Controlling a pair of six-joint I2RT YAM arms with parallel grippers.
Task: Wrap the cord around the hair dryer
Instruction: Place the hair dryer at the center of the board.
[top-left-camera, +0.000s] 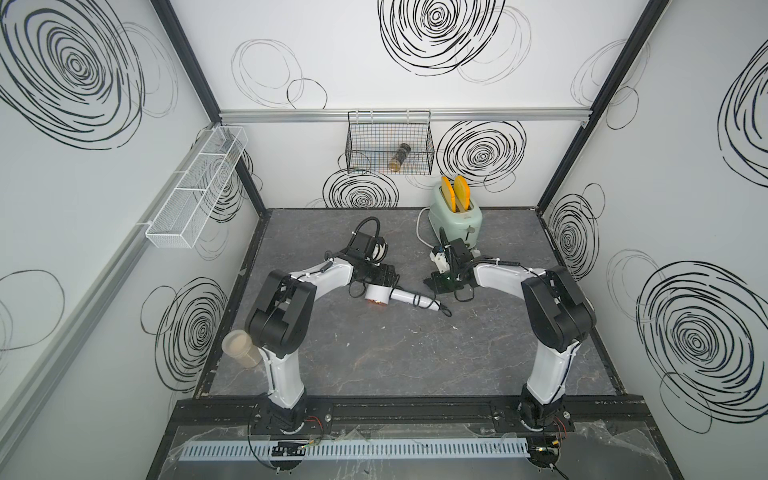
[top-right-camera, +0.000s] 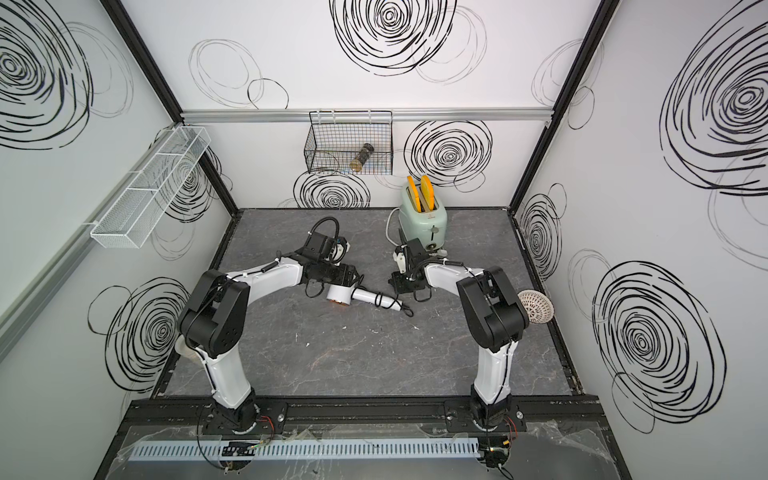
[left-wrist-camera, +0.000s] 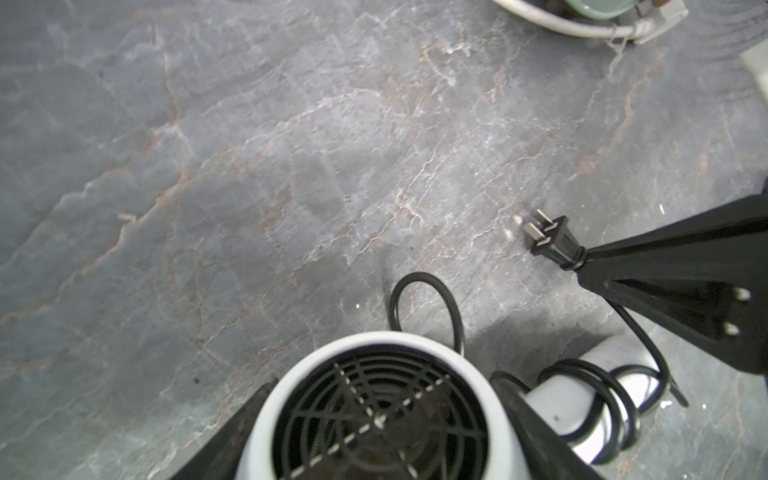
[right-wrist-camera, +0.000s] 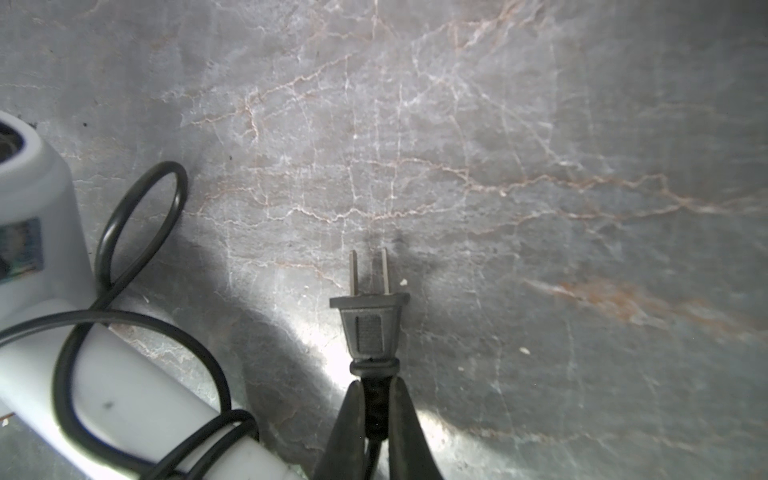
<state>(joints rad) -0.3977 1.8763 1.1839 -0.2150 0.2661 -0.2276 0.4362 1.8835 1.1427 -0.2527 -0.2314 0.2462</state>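
Observation:
The white hair dryer (top-left-camera: 401, 296) is held just above the grey table, its handle pointing right. My left gripper (left-wrist-camera: 380, 419) is shut on its round head, a finger on each side of the black grille (left-wrist-camera: 380, 411). The black cord (left-wrist-camera: 602, 395) is looped round the handle (right-wrist-camera: 124, 399), and a loose loop (right-wrist-camera: 141, 216) lies beside the head. My right gripper (right-wrist-camera: 376, 399) is shut on the cord just behind the plug (right-wrist-camera: 370, 324), low over the table right of the handle. Both grippers show in both top views: left gripper (top-left-camera: 376, 282), right gripper (top-left-camera: 440, 282).
A mint-green toaster (top-left-camera: 455, 216) with two yellow slices stands behind the right gripper, its white cable (top-left-camera: 420, 232) curving to its left. A black wire basket (top-left-camera: 388, 143) hangs on the back wall, a white mesh shelf (top-left-camera: 195, 187) on the left wall. A cup (top-left-camera: 241, 347) stands by the left arm.

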